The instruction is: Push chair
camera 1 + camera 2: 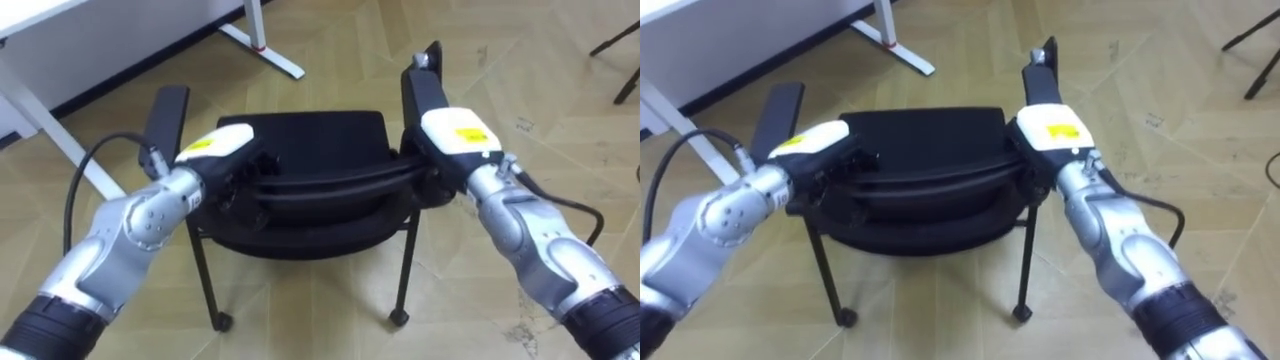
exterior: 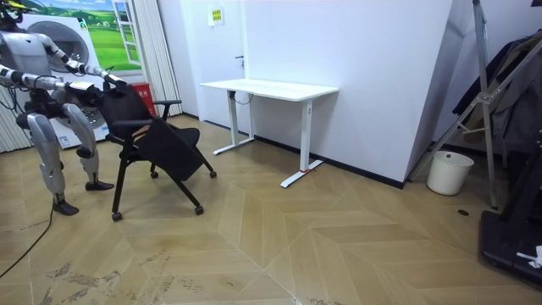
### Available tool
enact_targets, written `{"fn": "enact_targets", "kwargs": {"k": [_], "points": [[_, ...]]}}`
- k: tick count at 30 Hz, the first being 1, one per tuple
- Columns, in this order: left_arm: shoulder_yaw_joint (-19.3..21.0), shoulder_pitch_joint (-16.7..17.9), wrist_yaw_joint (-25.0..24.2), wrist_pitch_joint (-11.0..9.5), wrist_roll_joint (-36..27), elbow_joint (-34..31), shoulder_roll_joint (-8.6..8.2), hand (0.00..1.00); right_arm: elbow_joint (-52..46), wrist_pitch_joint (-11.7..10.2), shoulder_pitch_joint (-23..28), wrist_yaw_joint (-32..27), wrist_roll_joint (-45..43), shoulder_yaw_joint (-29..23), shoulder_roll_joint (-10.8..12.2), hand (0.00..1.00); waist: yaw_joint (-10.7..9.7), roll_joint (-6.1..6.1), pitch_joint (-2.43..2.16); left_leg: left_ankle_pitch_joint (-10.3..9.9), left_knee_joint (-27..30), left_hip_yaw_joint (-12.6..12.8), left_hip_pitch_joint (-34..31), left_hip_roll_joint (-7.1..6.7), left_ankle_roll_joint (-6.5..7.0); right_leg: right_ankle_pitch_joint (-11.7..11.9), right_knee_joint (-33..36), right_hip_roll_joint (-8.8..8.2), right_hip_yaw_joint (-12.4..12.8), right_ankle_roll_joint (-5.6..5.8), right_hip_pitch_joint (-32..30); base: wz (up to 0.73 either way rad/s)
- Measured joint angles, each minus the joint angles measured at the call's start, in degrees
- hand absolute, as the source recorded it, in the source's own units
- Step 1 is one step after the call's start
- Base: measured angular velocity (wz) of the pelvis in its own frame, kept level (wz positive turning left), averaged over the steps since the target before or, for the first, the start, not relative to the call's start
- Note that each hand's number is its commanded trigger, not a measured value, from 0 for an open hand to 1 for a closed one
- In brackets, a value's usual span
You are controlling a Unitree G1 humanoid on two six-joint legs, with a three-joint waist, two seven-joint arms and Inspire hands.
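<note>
A black chair [image 1: 310, 140] on castors stands right in front of me, its curved backrest [image 1: 320, 192] nearest and the seat beyond it. My left hand [image 1: 222, 148] lies on the backrest's left end and my right hand [image 1: 452, 132] on its right end. Their dark fingers curl over the top edge. An armrest [image 1: 166, 112] rises outside the left hand, and another armrest [image 1: 421, 84] outside the right. In the room view I stand at the room view's left behind the chair [image 2: 161, 142], arms stretched to it, and the chair stands upright.
A white desk [image 2: 271, 87] stands by the wall beyond the chair; its foot [image 1: 262, 45] shows at upper left. Dark stand legs [image 1: 622, 55] reach in at upper right. A white bin [image 2: 449, 172] sits far off. Wooden floor lies open past the chair.
</note>
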Motion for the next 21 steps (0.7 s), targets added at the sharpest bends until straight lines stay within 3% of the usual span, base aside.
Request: {"fn": "enact_targets", "kwargs": {"k": [2,5,7,8,10,11,13,15,16,17,18,19,21], "points": [[-0.5,-1.6,0.4,-1.0,-0.1,3.0,-0.30,1.00,3.1,-0.6,-1.4,-0.6,-0.1,0.1,1.4,1.00,0.0,-0.04,0.20,-0.6,5.0,0.4,-1.9,0.57,-0.09,-1.8,2.6,-0.11,0.0,-0.55,-0.2,0.15],[-0.6,-2.8,0.6,-1.4,-0.1,6.1,-0.75,1.00,7.7,-3.1,-3.2,-1.3,-0.6,0.3,2.8,1.00,0.0,-0.11,0.46,-1.2,15.7,0.6,-5.8,2.30,0.16,-6.4,8.3,-0.28,-0.8,-1.76,-1.1,0.17],[-0.7,-2.5,0.6,-1.5,-0.1,7.6,-1.24,1.00,8.6,-4.6,-2.5,-1.5,-1.8,0.3,2.9,1.00,-0.1,1.05,0.41,-0.7,25.7,0.8,-9.2,5.00,0.32,-10.1,12.2,0.32,-1.3,-2.70,-0.4,0.25],[-0.8,-2.2,0.6,-1.5,-0.3,7.7,-1.16,1.00,8.7,-4.9,-2.2,-1.4,-1.8,0.3,3.1,1.00,0.0,1.14,0.48,0.0,27.8,0.9,-9.6,5.58,0.44,-11.0,13.2,0.41,-1.4,-2.95,0.1,0.16],[-1.1,-0.6,0.5,-1.5,-1.0,8.0,-1.07,1.00,8.7,-5.1,-1.0,-1.4,-1.5,0.8,3.5,1.00,0.2,1.07,0.91,4.5,34.6,0.9,-12.7,6.64,2.11,-12.9,15.2,0.59,-1.4,-4.08,1.9,0.12],[-1.0,-0.1,0.5,-1.5,-1.3,7.9,-1.21,1.00,8.4,-5.2,-0.7,-1.5,-1.5,0.8,3.4,1.00,0.2,1.06,0.64,4.3,35.1,0.9,-13.5,6.29,2.14,-13.3,15.8,0.42,-1.2,-4.27,2.0,0.27],[-0.9,0.7,0.8,-1.6,-1.7,7.4,-1.81,1.00,7.2,-6.1,0.1,-1.9,-1.8,0.7,1.8,1.00,-0.4,1.44,0.53,3.2,30.1,3.5,-16.6,2.24,3.15,-14.1,16.5,0.13,-0.8,-4.73,1.9,0.26],[-1.0,0.8,0.7,-2.0,-1.9,7.5,-2.03,1.00,7.0,-6.6,0.7,-2.6,-1.7,0.7,1.1,1.00,0.6,1.73,0.47,3.5,22.0,5.7,-17.0,-0.52,3.00,-14.2,16.4,0.22,-0.1,-4.88,1.8,-0.29],[-1.0,0.9,0.4,-2.5,-1.9,7.3,-1.99,1.00,6.5,-6.6,1.3,-3.2,-1.7,0.6,0.8,1.00,1.9,2.29,0.12,4.1,15.8,7.6,-16.9,-1.31,2.85,-14.5,16.4,0.60,0.2,-5.19,1.8,-0.46],[-1.0,1.0,0.4,-2.6,-2.0,7.0,-1.84,1.00,6.5,-6.6,1.5,-3.5,-1.4,0.6,0.8,1.00,2.2,2.50,0.01,4.2,13.3,7.7,-17.0,-1.78,3.00,-14.8,16.4,0.99,0.4,-5.21,1.8,-0.38],[-1.0,1.2,0.2,-2.7,-2.0,6.3,-1.62,1.00,6.4,-6.6,2.0,-4.2,-1.2,0.3,0.9,1.00,2.6,2.68,-0.24,4.8,9.5,7.8,-16.9,-2.28,4.02,-15.5,16.4,1.43,0.4,-5.03,2.2,-0.13],[-1.2,1.2,0.3,-2.8,-2.0,6.0,-1.27,1.00,6.3,-6.6,2.4,-4.6,-1.0,0.1,0.8,1.00,2.9,2.39,-0.57,5.0,6.9,7.1,-16.7,-2.91,4.28,-16.5,16.4,1.40,0.6,-4.94,2.5,-0.08],[-1.3,1.1,0.4,-2.8,-2.0,4.8,-0.97,1.00,6.2,-6.8,2.4,-5.6,0.2,0.1,0.5,1.00,3.2,1.93,-0.87,7.0,6.2,8.3,-16.5,-3.11,5.31,-17.3,16.2,0.73,1.9,-3.90,2.5,-0.22]]}}
